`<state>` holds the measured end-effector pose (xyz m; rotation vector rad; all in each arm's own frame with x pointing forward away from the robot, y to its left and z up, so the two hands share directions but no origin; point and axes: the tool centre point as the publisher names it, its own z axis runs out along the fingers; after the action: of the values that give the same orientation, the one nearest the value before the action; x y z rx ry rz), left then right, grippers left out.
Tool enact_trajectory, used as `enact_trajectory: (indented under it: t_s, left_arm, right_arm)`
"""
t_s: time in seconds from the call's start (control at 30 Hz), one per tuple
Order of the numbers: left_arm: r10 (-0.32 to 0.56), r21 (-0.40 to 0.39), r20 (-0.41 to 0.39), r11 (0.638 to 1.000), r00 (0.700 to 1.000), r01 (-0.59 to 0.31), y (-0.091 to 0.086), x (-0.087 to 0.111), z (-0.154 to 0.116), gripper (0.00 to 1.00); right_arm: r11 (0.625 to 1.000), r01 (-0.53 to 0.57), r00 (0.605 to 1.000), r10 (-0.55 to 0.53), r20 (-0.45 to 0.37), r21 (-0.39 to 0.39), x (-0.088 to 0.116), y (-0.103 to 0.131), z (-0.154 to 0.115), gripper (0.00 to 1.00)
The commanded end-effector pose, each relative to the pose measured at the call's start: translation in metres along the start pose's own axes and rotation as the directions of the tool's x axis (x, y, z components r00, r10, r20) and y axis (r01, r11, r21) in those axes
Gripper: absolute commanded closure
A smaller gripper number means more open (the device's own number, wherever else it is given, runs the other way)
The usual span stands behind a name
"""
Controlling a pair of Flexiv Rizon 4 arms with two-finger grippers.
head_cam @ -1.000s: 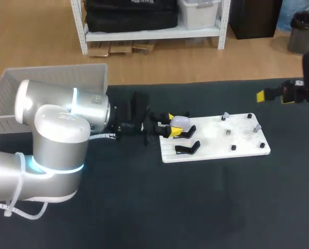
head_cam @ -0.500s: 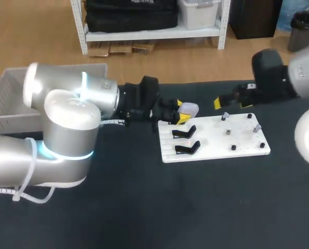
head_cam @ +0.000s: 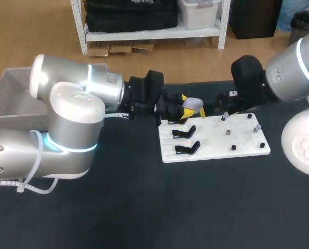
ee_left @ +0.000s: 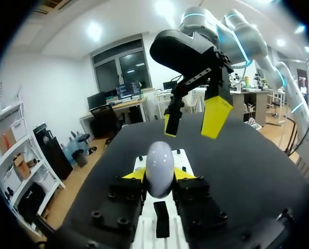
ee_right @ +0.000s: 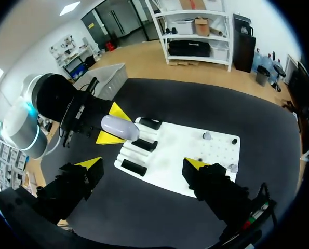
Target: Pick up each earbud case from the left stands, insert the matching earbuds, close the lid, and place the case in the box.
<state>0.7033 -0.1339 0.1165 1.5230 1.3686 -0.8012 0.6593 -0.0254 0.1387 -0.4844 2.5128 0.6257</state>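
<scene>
My left gripper [head_cam: 186, 111] is shut on a pale lilac earbud case [head_cam: 192, 104] and holds it above the far left corner of the white board [head_cam: 242, 142]. In the left wrist view the closed case [ee_left: 159, 167] stands upright between the yellow tips of that gripper [ee_left: 159, 176]. My right gripper [ee_left: 193, 120] hangs open just beyond the case, nothing between its fingers. In the right wrist view that gripper [ee_right: 144, 165] is spread wide above the board [ee_right: 188, 155], with the case [ee_right: 120, 127] ahead of it. Two small earbuds [head_cam: 225, 115] [head_cam: 257, 126] sit on pegs.
Three black stands [head_cam: 184, 132] [head_cam: 188, 148] stand bare on the board's left part. A grey box [head_cam: 9, 98] sits at the table's far left corner, behind my left arm. Dark tabletop [head_cam: 196, 207] lies in front of the board.
My left gripper has carried the case up and to the right, off the stands. My right arm has swung in from the right edge, and its open gripper now hangs close to the case.
</scene>
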Motion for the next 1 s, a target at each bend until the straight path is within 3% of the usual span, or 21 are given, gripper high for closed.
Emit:
enact_trajectory:
  t_s: [0.03, 0.8, 1.0]
  left_arm:
    - [0.009, -0.002, 0.010, 1.000, 1.000, -0.009, -0.004, -0.002, -0.002, 1.00]
    - [0.016, 0.023, 0.043, 1.000, 0.999, -0.017, -0.026, -0.008, -0.004, 1.00]
    - [-0.052, 0.016, 0.122, 0.999, 0.991, 0.050, -0.025, -0.003, -0.008, 1.00]
  right_arm:
    - [1.000, -0.002, 1.000, 0.002, -0.008, -0.006, -0.003, 0.001, 0.006, 0.00]
    - [0.999, -0.014, 1.000, 0.014, 0.023, 0.034, -0.017, -0.008, -0.003, 0.00]
    - [0.992, -0.002, 0.999, -0.004, 0.046, 0.123, -0.019, -0.020, -0.019, 0.00]
